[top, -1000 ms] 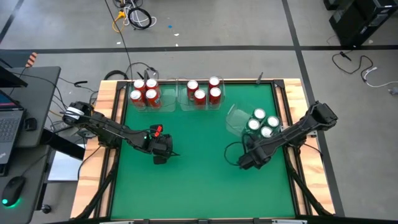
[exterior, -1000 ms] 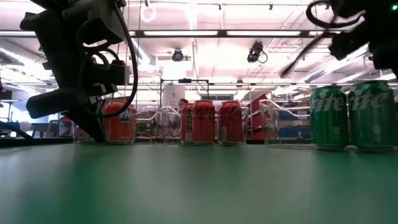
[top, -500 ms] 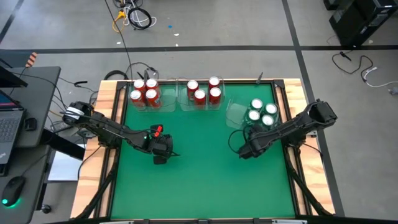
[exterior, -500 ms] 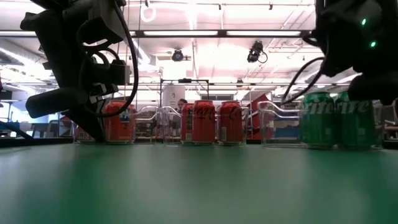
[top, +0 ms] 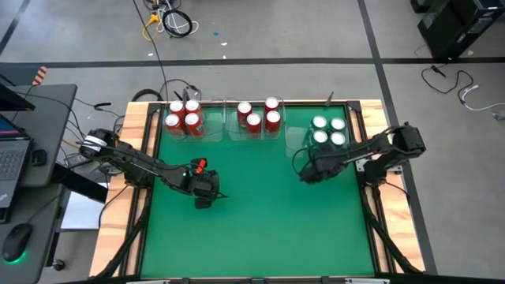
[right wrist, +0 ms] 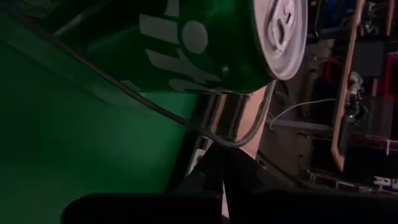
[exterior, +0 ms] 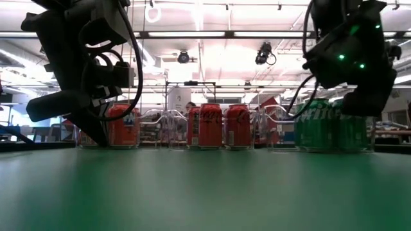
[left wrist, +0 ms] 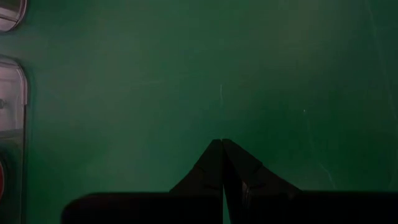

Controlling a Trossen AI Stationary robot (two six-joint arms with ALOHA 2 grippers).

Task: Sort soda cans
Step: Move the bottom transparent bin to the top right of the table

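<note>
- The right arm's dark two-finger gripper [top: 309, 170], fingers pressed together, has swung toward the table's far edge.
- The clear plastic rectangular bin [top: 297, 138] holding four green-bodied, silver-topped soda cans [top: 328, 131] has slid to the far right corner, straightening beside the bins of red cans.

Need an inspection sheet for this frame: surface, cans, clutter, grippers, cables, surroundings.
Surface: green mat on a wood-edged table, bare in front.
Job's things: eight red cans in two clear bins at the far edge; four green cans in a third bin at far right.
Clutter: nothing seen on the mat.
Grippers: left gripper shut over bare mat; right gripper shut against the green cans' bin.
Cables: bundles beside the table's left edge; loose cords on the floor.
Surroundings: laptop desk at left, concrete floor.
</note>
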